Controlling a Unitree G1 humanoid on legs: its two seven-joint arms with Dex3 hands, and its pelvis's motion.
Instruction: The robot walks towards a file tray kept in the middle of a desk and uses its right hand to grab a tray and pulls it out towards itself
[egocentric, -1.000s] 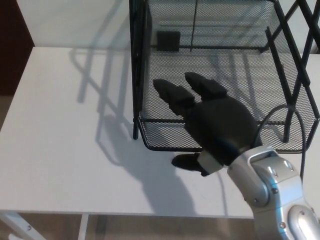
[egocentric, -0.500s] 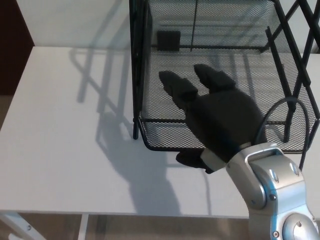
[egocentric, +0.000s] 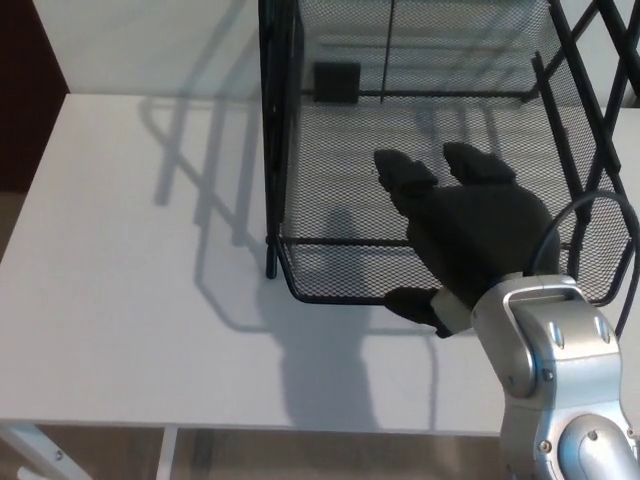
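A black wire-mesh file tray (egocentric: 330, 270) lies at the bottom of a black rack (egocentric: 275, 120) on the white desk (egocentric: 130, 260). My right hand (egocentric: 470, 240) reaches over the tray's front rim from the lower right. Its two fingers (egocentric: 405, 175) lie spread and stretched out above the mesh floor inside the tray. The thumb (egocentric: 415, 303) sits outside, just below the front rim. The fingers are not curled around the rim. My left hand does not show.
The rack's slanted black side bars (egocentric: 590, 130) rise at the right, close to my silver forearm (egocentric: 560, 390). A black cable (egocentric: 590, 215) loops from my wrist. A small black block (egocentric: 336, 82) sits at the back of the tray. The desk's front edge runs near the picture's bottom.
My right hand has slid to the right along the tray's front rim and a little further in. Its thumb has come up closer to the rim. The tray has not moved.
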